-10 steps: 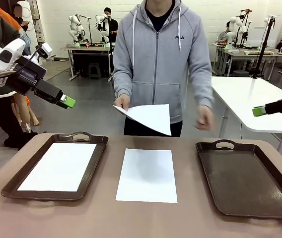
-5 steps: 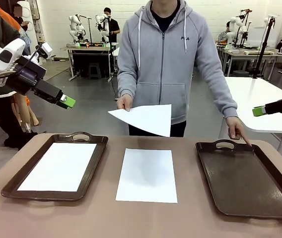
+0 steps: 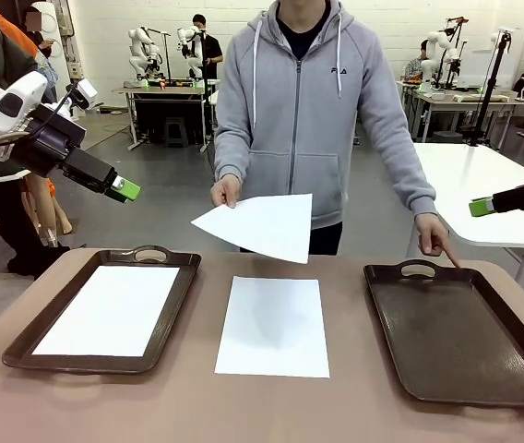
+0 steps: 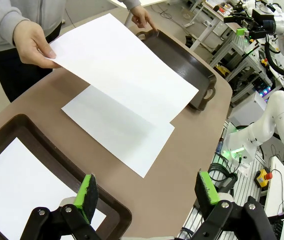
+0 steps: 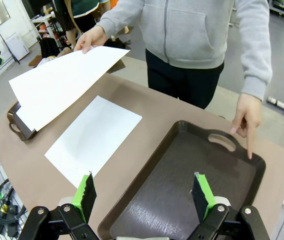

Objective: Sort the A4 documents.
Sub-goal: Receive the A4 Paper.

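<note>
Front view.
A: Where do we find the A4 documents?
B: We count three. The first sheet [image 3: 110, 309] lies flat in the left tray [image 3: 182, 297]. The second sheet [image 3: 273, 325] lies on the bare table [image 3: 354, 406] between the two trays. The third sheet [image 3: 260, 226] hangs tilted over the table's far edge, pinched at one corner by the person's hand [image 3: 226, 190]. The other hand [image 3: 435, 237] points a finger down at the far rim of the bare right tray [image 3: 456, 341].
A: And the arms?
B: The left gripper [image 3: 125, 190] hovers in the air off the table's left end, and the right gripper [image 3: 482, 207] hovers off its right end. Both are well apart from every sheet.

Left wrist view.
A: What do we make of the left fingers?
B: We see the green pads [image 4: 87, 192] spread wide with nothing between them. The left tray's near corner and the first sheet lie below. Beyond them, the third sheet is held above the second.

Right wrist view.
A: And the right?
B: Its fingers [image 5: 200, 196] also stand wide apart and hold nothing. The right tray lies beneath them, with the pointing finger at its far handle. We cannot tell whether the finger touches it.
</note>
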